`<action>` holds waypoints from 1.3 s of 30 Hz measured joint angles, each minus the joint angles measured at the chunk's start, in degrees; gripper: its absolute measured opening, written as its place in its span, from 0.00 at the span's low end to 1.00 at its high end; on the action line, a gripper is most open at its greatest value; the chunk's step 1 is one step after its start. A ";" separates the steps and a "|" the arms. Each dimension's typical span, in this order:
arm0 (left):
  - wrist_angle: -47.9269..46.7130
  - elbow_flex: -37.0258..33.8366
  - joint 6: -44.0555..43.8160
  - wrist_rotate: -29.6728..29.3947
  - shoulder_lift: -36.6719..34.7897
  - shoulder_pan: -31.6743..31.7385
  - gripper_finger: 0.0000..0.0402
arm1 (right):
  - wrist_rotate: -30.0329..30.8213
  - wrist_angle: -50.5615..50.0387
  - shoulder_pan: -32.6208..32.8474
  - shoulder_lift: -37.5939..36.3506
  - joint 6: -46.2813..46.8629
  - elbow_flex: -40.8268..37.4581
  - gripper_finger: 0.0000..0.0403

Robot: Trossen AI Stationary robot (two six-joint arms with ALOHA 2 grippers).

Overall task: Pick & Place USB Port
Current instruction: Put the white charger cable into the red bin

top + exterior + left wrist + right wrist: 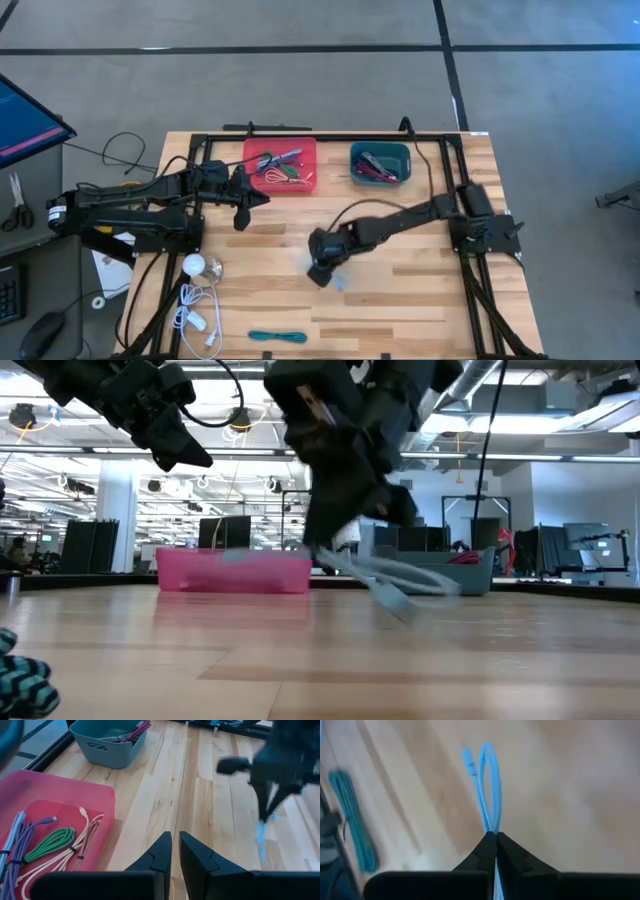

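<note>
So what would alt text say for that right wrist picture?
The right hand pinches a looped light blue cable, dangling it over the wooden table. A coiled teal cable lies on the table off to one side.

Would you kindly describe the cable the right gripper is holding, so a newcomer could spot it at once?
Start at the wooden table and find its middle, where the right gripper hangs above the boards. Pinched between its shut fingers is a light blue cable, folded into a loop and dangling off the table. Unlike the teal cable lying at the near edge, it is paler and held in the air.
</note>
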 joint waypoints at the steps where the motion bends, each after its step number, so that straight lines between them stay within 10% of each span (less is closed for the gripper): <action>1: -0.02 0.00 0.01 0.00 0.00 0.00 0.09 | 1.40 -0.09 -0.66 -0.99 -1.25 0.00 0.00; 12: -0.02 0.00 0.01 0.00 0.00 0.00 0.09 | 5.74 2.97 -13.26 -8.70 -18.62 0.07 0.00; 39: 0.10 0.00 0.03 0.00 0.00 0.00 0.09 | -11.96 29.29 -35.69 -4.28 -26.97 2.32 0.00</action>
